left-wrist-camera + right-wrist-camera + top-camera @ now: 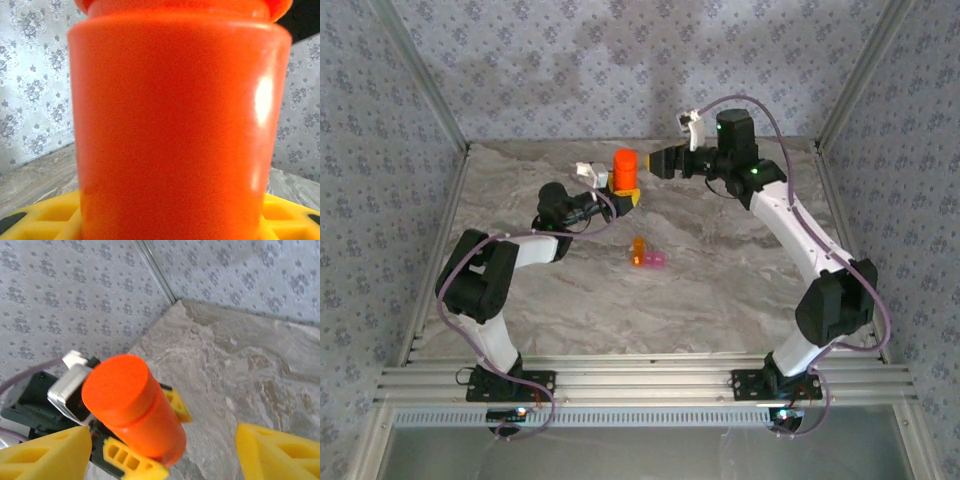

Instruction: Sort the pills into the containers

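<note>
Two joined containers (648, 257) mid-table, long axis left-right, orange end left, pink right; we can't make out contents. Left gripper (623, 198) clamps upright orange bottle (625, 168); right gripper (660, 160) spread wide, empty.

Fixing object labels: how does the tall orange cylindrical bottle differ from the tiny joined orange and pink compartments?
Size: the tall opaque orange cylindrical plastic bottle dwarfs the tiny joined orange and pink translucent plastic compartments. Colour: the bottle is one solid orange; the compartments are one orange, one pink. State: the bottle is clamped in the left claw; the compartments lie free, untouched. Both are partly orange.
</note>
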Controlling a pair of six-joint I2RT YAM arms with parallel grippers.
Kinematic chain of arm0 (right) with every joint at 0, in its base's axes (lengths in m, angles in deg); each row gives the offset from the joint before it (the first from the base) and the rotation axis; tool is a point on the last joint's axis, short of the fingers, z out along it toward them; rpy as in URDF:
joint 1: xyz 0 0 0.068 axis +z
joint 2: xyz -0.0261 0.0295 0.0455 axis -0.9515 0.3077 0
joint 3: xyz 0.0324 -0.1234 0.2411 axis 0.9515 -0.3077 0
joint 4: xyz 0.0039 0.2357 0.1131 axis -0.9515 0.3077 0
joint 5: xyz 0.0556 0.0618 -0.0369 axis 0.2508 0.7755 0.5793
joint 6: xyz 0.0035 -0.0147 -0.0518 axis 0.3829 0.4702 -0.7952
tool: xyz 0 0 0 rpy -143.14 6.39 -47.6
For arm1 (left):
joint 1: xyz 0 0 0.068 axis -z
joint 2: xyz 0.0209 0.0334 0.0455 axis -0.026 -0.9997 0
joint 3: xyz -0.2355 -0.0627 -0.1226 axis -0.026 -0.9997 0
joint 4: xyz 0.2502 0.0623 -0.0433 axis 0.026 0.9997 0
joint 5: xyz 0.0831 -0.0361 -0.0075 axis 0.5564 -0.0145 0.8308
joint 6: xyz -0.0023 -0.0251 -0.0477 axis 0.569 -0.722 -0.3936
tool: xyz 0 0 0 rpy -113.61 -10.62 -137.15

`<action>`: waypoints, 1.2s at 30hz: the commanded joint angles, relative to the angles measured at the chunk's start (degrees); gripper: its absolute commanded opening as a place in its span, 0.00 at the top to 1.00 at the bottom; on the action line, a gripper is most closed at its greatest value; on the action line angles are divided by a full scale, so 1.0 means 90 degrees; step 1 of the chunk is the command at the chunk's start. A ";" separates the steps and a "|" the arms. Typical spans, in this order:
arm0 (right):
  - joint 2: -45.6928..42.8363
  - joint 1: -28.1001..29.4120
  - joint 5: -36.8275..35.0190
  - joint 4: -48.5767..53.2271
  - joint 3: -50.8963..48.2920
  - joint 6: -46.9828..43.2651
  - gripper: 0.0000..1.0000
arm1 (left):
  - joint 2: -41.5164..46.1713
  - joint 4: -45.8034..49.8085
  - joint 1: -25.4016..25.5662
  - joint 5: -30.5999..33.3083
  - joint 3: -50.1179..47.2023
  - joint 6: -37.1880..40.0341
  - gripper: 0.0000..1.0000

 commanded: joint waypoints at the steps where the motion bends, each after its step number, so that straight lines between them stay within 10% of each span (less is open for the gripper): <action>1: 0.0266 0.0024 0.0469 0.0094 0.0464 -0.0366 0.23 | 0.0017 -0.0187 0.0049 -0.0315 0.0245 -0.0128 1.00; 24: 0.0983 0.0515 0.0707 0.0549 0.1334 -0.0828 0.25 | -0.0069 -0.0068 0.0123 -0.0523 0.0393 -0.0187 1.00; 36: 0.1078 0.0558 0.0722 0.0689 0.1421 -0.0848 0.54 | -0.0056 -0.0055 0.0125 -0.0506 0.0382 -0.0167 1.00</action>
